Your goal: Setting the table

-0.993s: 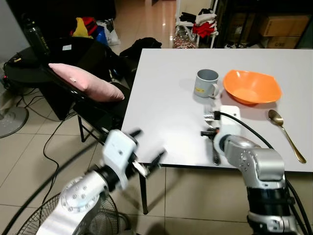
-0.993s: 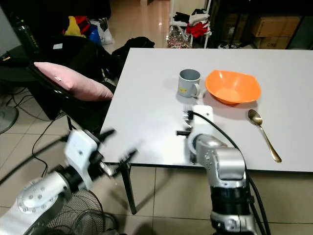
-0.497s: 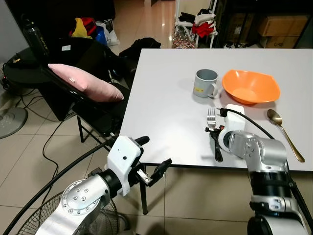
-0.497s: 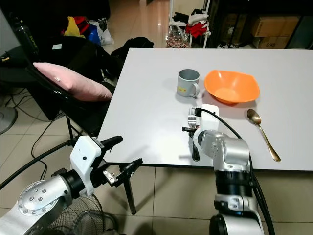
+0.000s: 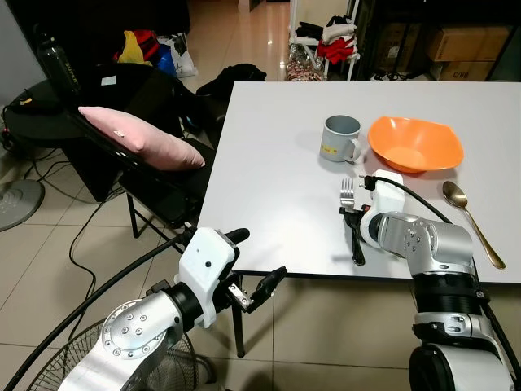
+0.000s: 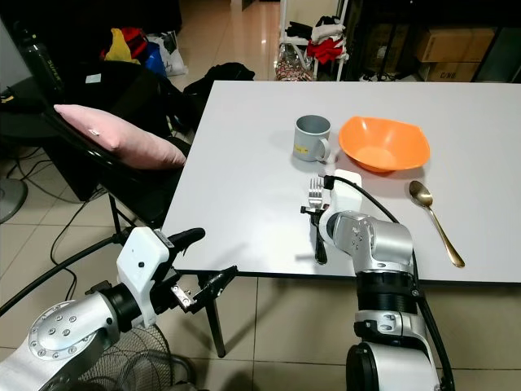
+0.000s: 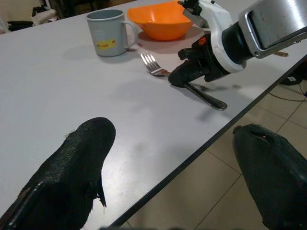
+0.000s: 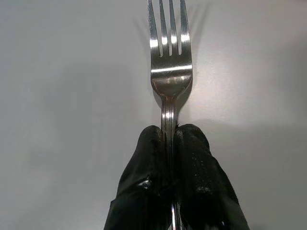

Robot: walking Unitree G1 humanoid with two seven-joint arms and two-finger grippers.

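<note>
While pinched at its neck by the right gripper (image 8: 171,143), the silver four-tined fork (image 8: 169,62) is held just above the table, tines at 12 o'clock. The left gripper (image 7: 168,177) is held spread wide off the table (image 5: 269,163) edge.

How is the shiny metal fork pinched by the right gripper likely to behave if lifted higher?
The shiny metal fork looks rigid, so it likely won't flex. Its polished, narrow neck, clamped by the right gripper, may slip or pivot. Held just above the white table, it probably won't roll.
</note>
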